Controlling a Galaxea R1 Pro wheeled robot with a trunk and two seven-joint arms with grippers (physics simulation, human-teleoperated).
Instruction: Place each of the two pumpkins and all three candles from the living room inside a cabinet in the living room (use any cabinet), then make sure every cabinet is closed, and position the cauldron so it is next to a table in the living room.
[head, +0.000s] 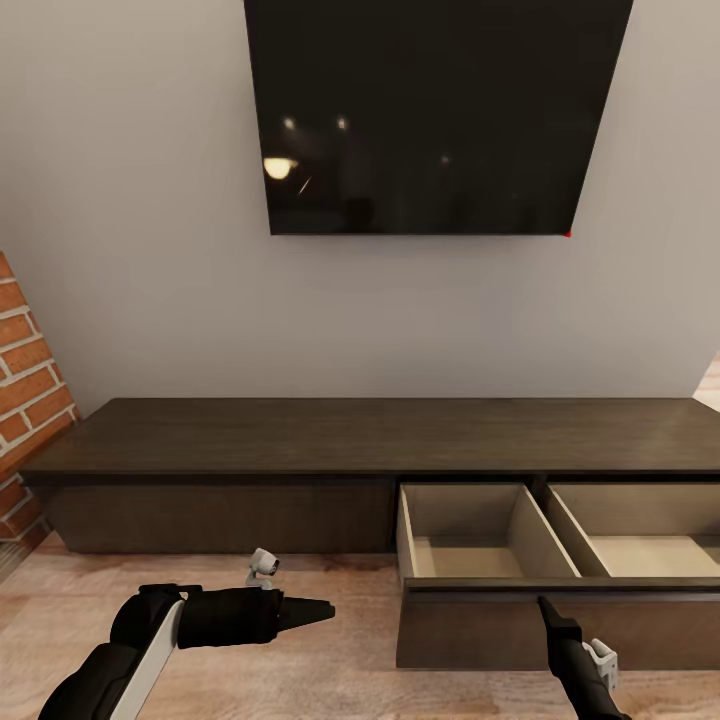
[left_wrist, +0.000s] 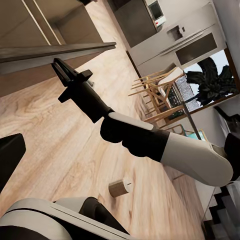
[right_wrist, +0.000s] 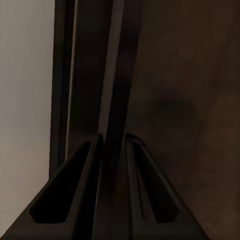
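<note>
The long low dark-brown wooden cabinet (head: 300, 440) stands on the wood-plank floor (head: 340, 660) against the pale wall (head: 130, 250), below the flat black wall-mounted television (head: 430, 110). A red brick wall (head: 25, 400) adjoins its left end. Right of centre, its pulled-out drawer (head: 480, 545) juts over the floor. The left tool (head: 315, 610) sits left of the drawer front; the right tool (head: 545, 606) is at that front's top edge. A short stubby beige candle (left_wrist: 120, 187) lies on the floor near the robot's base.

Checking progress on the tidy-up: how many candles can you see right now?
1. A single candle lies on the wood floor near the robot's base, seen in the left wrist view. Others may be hidden; the open drawer looks empty.
</note>
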